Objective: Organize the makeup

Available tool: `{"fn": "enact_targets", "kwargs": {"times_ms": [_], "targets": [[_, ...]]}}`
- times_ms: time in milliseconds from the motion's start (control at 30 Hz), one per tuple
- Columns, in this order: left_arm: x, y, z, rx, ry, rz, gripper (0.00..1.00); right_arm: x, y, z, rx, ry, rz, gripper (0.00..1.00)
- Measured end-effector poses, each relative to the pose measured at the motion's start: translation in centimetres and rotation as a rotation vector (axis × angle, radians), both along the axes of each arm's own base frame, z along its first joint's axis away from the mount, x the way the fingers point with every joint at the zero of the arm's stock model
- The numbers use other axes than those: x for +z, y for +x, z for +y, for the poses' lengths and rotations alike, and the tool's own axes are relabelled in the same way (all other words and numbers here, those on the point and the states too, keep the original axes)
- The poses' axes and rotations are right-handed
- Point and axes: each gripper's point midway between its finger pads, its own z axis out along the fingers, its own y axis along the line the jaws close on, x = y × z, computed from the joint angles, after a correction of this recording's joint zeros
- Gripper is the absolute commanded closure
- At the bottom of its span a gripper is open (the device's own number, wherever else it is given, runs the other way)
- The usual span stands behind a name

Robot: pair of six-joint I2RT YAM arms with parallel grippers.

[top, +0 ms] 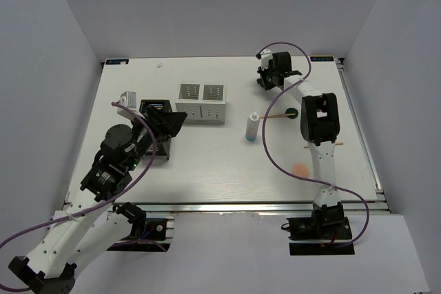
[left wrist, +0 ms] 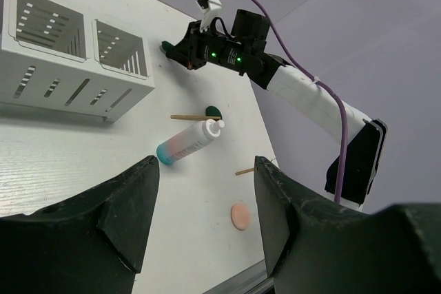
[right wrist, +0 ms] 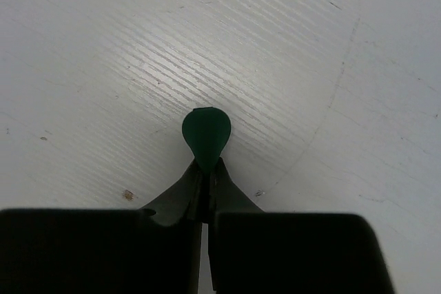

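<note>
makeup sorting barely begun
right claw (right wrist: pixel 207 173) pinches a dark green teardrop pad (right wrist: pixel 205 131); left claw (left wrist: pixel 205 187) gapes empty, white bottle (left wrist: pixel 187 141), stick (left wrist: pixel 195 117), pink pad (left wrist: pixel 240 216) loose beyond it.

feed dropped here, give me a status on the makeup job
Left gripper open, empty. Right gripper shut on a green piece, far side of table. White bottle, wooden stick, pink pad and second green piece loose on table. Nothing blocking them.
</note>
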Motion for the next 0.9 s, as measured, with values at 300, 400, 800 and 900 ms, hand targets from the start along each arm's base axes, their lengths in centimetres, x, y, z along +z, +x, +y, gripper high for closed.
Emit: {"fn": "enact_targets", "kwargs": {"times_ms": [300,400,800,900], "targets": [[1.4,-1.0,1.0,0.015,-0.027,-0.044,0.33,7.6,-2.7,2.0,0.064,0.084,-0.075,1.00],[1.9,-1.4,1.6,0.029,-0.032,-0.061,0.33,15.8,-4.8,4.9,0.145,0.144,-0.218,1.00],[10.1,-4.8,4.8,0.076,-0.090,-0.234,0.33,26.2,-30.9,31.2,0.844,0.401,-0.316,1.00],[11.5,-5.5,5.3,0.077,-0.107,-0.266,0.33,21.0,-33.8,34.8,0.891,0.380,-0.186,1.00]]}}
